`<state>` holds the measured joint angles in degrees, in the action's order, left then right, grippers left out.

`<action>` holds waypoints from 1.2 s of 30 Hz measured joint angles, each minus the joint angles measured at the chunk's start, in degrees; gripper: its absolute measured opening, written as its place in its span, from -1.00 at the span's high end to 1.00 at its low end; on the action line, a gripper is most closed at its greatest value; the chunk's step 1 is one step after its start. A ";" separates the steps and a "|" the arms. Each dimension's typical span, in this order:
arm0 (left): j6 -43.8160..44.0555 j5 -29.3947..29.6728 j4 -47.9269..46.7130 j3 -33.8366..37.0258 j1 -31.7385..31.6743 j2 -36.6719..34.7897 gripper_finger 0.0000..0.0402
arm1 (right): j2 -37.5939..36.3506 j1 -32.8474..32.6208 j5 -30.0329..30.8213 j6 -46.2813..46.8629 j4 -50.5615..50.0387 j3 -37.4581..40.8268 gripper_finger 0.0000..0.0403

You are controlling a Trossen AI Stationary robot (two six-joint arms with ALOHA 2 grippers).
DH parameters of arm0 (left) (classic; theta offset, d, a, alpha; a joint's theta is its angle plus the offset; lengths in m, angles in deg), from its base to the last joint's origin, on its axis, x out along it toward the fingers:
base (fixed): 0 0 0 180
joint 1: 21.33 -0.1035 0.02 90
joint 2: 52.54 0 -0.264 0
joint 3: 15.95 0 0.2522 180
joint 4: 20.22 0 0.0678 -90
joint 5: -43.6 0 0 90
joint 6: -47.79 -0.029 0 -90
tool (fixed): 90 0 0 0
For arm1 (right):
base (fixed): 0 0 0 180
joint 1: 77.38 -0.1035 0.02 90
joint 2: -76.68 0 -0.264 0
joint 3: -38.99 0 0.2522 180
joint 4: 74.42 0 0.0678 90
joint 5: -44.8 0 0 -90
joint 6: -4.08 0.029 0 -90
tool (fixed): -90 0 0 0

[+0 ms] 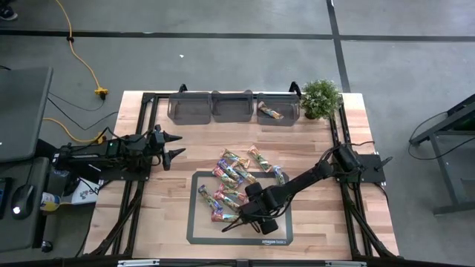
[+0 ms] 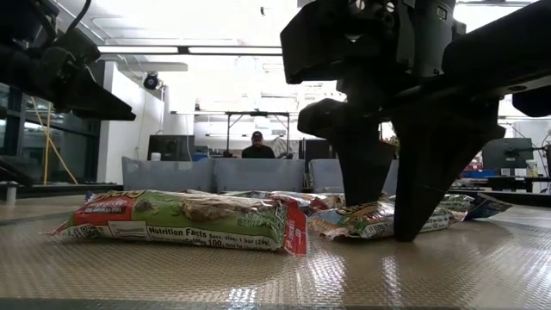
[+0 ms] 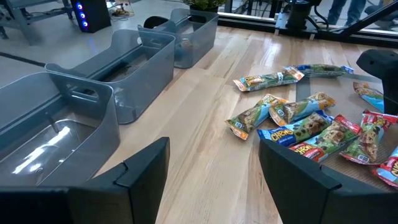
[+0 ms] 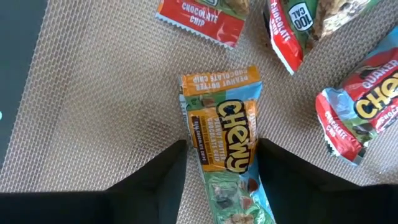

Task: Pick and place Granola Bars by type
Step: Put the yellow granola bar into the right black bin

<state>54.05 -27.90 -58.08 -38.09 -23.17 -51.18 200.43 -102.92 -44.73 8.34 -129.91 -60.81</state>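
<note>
Several granola bars (image 1: 237,178) in red, green and blue shiny wrappers lie piled across the far part of a grey mat (image 1: 199,231). My right gripper (image 1: 258,211) is low over the mat's right part, pointing down and open. Its fingers (image 4: 168,177) stand close on either long side of an orange-and-blue Chewy bar (image 4: 222,118) that lies flat on the mat. The low view shows the same bar (image 2: 379,222) between the two fingers, whose tips are down at the mat. My left gripper (image 1: 177,145) waits open, above the table's left side. My right gripper comes from above, pointing down, with its fingers lying across the Chewy bar's near half (image 4: 224,155), one at each long edge. The bar lies flat on the mat. Whether the fingers touch the wrapper, I cannot tell.
Three grey bins (image 1: 232,106) stand in a row at the far edge, and the right one holds one bar (image 1: 271,112). A potted plant (image 1: 320,98) sits at the far right corner. Red bars (image 4: 357,112) lie close around the gripper. Bare wood lies left of the mat.
</note>
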 joint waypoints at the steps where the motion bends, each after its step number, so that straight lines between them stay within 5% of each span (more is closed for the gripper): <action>1: 0.00 0.00 0.00 -0.02 -0.02 0.00 -0.21 | 0.00 0.02 0.02 0.21 -0.02 0.00 0.14; 36: 0.00 0.00 -0.01 0.00 -0.01 0.00 -0.21 | 0.30 -0.04 3.49 4.46 -3.43 -3.44 0.71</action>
<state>54.05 -27.90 -58.09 -38.09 -23.18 -51.18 200.73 -102.96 -41.23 12.80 -133.34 -64.26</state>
